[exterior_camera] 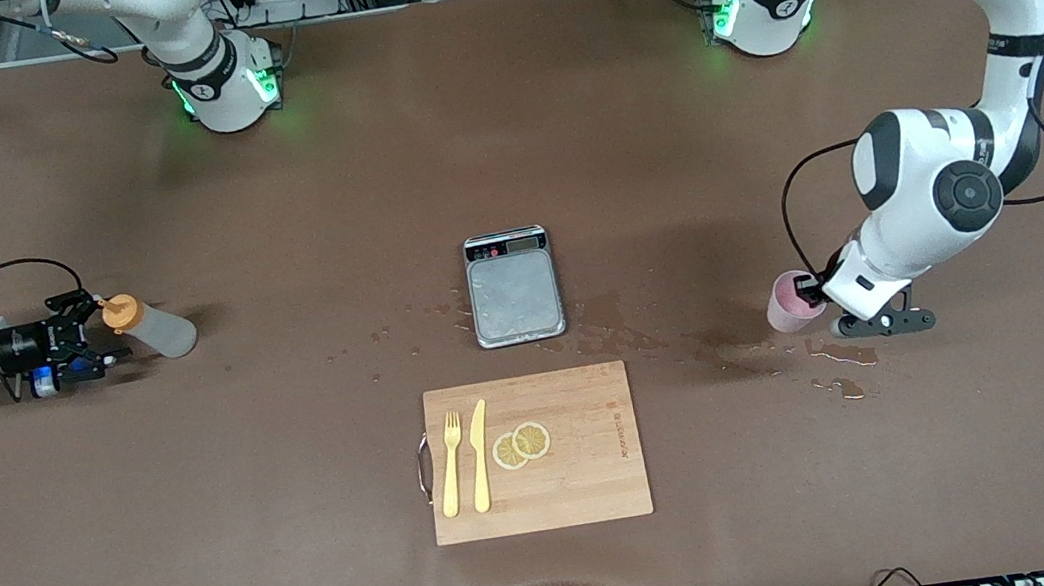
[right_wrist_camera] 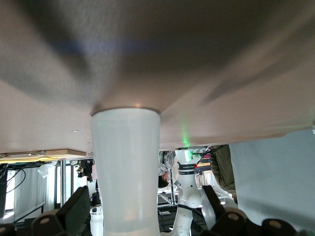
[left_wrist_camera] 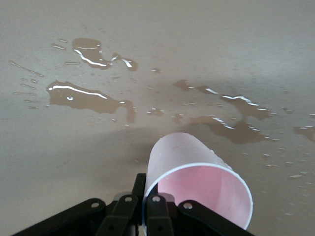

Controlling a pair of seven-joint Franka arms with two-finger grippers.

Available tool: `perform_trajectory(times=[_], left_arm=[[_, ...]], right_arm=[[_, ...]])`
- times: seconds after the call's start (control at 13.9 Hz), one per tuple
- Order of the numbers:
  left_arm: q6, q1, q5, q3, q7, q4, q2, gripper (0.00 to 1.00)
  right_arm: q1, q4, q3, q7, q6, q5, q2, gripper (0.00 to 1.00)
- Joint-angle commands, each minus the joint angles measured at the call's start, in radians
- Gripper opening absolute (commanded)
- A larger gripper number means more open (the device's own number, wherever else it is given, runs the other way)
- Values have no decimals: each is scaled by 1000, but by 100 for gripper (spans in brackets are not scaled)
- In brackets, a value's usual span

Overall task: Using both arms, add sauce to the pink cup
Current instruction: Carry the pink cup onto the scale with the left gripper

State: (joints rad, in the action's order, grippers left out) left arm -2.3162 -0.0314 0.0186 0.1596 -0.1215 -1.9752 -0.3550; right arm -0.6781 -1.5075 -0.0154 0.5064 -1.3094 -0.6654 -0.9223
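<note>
Front view: board (exterior_camera: 535,453) print unreadable.

A grey digital scale (exterior_camera: 513,286) sat mid-table on the brown table cover (exterior_camera: 305,483). Nearer the front camera lay a wooden cutting board (exterior_camera: 585,466) bearing a yellow fork (exterior_camera: 451,464), a yellow knife (exterior_camera: 480,456) and two lemon slices (exterior_camera: 521,444). Puddles of spilled liquid (left_wrist_camera: 88,96) glistened on the cover.

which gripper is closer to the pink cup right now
Left. The left gripper is right at the pink cup, one finger inside its rim, toward the left arm's end of the table. The right gripper is at the sauce bottle, toward the right arm's end.
</note>
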Motion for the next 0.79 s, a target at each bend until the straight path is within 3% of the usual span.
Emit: perform_trajectory(times=[0.0,0.36,0.72], left_arm=[[26,-1,9,75,-126,-4,27,0],[147,-28,8,240,-418,80,21,0],[182,-203,8,250,-633,145,-19,0]], right_arm=[[-3,24,-8,-20,13,-20,-30,100],[35,16,-11,-28,18,-20,-32,100],[78,15,-11,-45,21,-20,-32,100]])
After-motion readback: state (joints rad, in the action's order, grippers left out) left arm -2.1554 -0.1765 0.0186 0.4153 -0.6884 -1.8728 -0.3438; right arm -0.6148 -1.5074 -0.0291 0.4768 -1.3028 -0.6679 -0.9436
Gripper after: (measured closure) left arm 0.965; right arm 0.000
